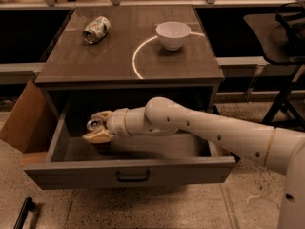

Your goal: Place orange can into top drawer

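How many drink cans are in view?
2. A green-and-white can lies on its side on the cabinet top, back left; the orange can is being released by the gripper inside the open top drawer. More may be hidden.
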Controlling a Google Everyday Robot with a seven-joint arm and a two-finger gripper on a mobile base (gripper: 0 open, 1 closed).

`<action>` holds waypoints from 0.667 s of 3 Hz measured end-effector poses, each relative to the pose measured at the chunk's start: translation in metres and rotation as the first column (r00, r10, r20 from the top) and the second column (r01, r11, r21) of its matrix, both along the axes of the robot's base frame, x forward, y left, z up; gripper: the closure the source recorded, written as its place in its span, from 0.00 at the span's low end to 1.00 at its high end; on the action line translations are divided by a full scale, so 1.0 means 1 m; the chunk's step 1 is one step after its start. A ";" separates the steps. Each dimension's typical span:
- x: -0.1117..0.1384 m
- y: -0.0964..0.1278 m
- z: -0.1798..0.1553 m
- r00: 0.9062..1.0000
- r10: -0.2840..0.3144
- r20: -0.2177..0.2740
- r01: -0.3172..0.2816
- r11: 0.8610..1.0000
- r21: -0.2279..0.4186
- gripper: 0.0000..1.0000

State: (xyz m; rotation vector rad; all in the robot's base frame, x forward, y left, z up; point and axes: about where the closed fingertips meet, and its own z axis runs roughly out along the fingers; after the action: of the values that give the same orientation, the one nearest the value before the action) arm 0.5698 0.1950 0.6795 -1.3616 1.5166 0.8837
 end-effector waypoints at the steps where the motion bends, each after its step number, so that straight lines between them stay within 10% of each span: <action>1: 0.002 -0.006 -0.001 1.000 -0.013 -0.001 0.013 1.000 -0.013 0.00; 2: 0.001 -0.024 0.017 0.999 -0.036 0.015 0.036 0.999 0.005 0.00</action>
State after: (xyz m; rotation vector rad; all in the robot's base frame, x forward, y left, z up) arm 0.5712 0.1714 0.6969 -1.3304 1.5218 0.8523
